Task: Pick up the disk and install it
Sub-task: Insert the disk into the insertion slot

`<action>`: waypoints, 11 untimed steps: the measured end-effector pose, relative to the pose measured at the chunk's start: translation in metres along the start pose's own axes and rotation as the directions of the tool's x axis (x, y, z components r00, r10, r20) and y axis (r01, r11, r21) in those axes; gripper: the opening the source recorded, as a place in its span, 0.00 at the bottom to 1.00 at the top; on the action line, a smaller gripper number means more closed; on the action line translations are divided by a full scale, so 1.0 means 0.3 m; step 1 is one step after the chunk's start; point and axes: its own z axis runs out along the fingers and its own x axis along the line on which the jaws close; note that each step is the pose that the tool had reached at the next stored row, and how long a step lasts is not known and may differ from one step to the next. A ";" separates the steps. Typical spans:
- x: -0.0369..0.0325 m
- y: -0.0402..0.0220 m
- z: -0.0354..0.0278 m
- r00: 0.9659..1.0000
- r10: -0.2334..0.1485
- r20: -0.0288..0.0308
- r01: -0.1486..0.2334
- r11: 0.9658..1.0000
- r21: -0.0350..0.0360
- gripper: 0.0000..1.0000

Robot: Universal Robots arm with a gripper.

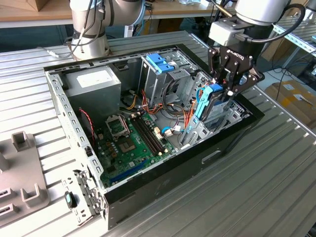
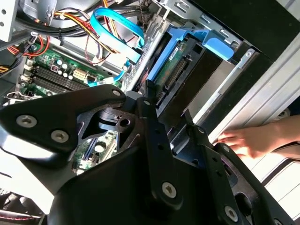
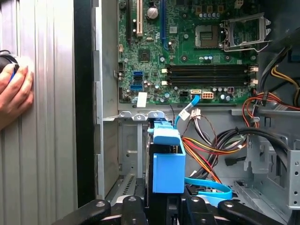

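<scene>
Both flat faces of the disk [image 1: 211, 101] are pinched between the closed fingers of the gripper [image 1: 228, 88], which holds it on edge with its light blue carrier rail uppermost. That posture, I judge, suits the narrow upright bay just off one end of the motherboard [image 3: 187, 47], where the drive hangs partly lowered, its top proud of the metal. In the first wrist view the rail rises straight from between the fingers, so the grasp looks square rather than skewed. Between the bay and the motherboard lie a flat blue data cable [image 3: 211, 187] and a bundle of orange, red and black wires [image 3: 211, 145], close enough to the drive's connector edge to snag, I think. Farther along the motherboard's side stands a metal drive cage topped by a blue bracket [image 1: 160, 61], and alongside the board sits the grey power supply [image 1: 94, 81]. Outside the case wall [image 1: 187, 168], away from the motherboard, a person's hand [image 3: 14, 93] rests on the ribbed table [image 1: 256, 187].
</scene>
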 end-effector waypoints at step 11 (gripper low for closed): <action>-0.001 0.000 0.008 1.000 0.000 0.001 0.000 1.000 0.000 0.36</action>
